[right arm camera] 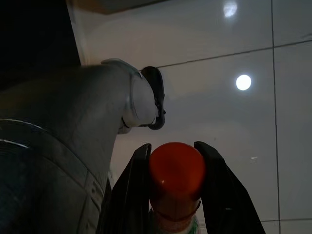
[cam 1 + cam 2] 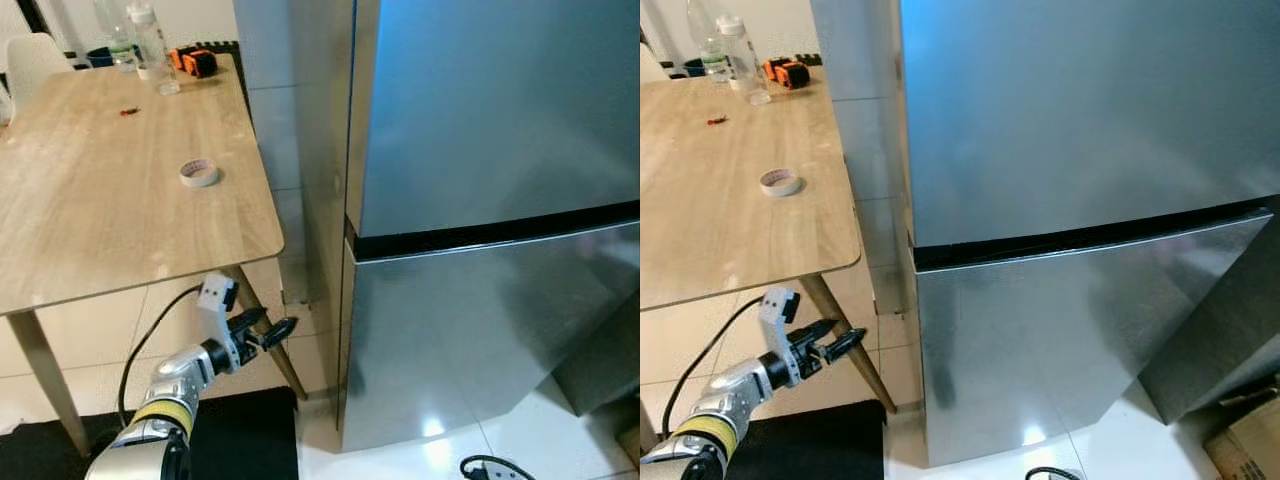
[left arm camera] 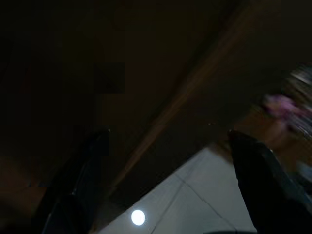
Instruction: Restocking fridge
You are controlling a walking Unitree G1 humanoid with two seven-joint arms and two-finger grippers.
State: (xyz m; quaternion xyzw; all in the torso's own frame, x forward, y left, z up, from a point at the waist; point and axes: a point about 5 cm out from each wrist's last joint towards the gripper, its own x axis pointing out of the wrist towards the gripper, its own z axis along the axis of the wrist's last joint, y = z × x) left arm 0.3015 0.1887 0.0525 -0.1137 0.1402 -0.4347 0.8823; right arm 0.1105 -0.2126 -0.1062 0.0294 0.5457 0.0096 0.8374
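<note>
Fridge (image 2: 480, 150): doors shut, inside hidden; top and right side cut by the frame.
Bottle (image 1: 175, 170): orange cap visible between the right pincer (image 1: 174, 161) fingers; body cut off by the edge.
Left wrist view: very dark and blurred.
Clear bottles (image 2: 140, 35): farther one's top cut off.
Red speck on table (image 2: 129, 111): too small to tell.

Head stereo pair looks down from above, sharing fridge (image 2: 480, 220) at 2 o'clock, surface (image 2: 110, 190) at 10; wrist views close, floorward.
</note>
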